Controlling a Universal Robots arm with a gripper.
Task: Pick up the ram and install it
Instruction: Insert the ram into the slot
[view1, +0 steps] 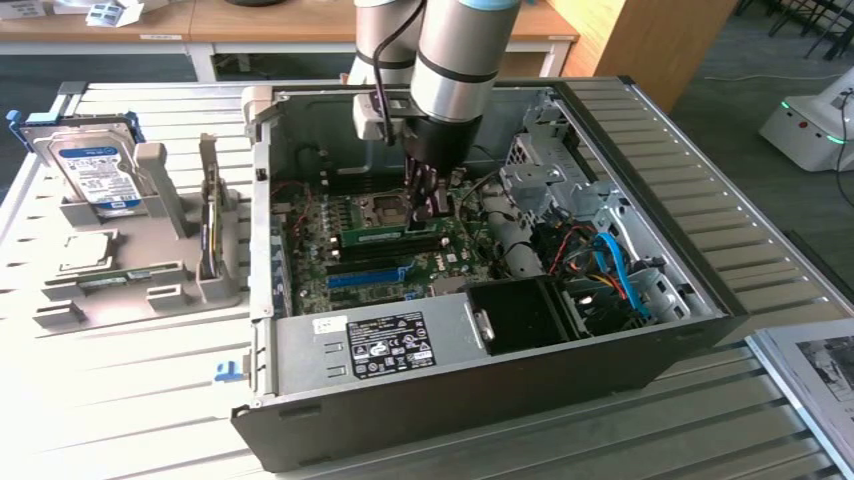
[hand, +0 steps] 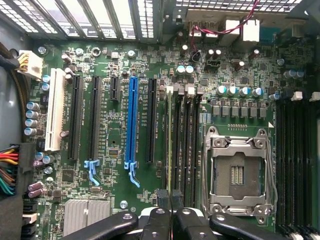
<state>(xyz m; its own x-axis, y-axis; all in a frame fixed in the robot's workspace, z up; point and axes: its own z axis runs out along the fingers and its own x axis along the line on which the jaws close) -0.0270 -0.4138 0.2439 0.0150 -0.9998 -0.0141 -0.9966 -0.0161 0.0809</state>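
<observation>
Claw (hand: 171, 210) pinched on the ram (hand: 170, 145), at its slot (hand: 165, 150).
Likely risk: a slight tilt jams it, at 6 o'clock from the socket (view1: 387, 210).

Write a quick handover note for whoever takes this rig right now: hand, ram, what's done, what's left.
Hand: shut on the ram, gripping its upper edge.
Ram: on edge, lined up with the memory slots between the blue expansion slot and the processor socket, inside the open computer case.
Done: ram picked up and brought to the slots.
Left: full seating can't be confirmed; hand not yet released.
</observation>
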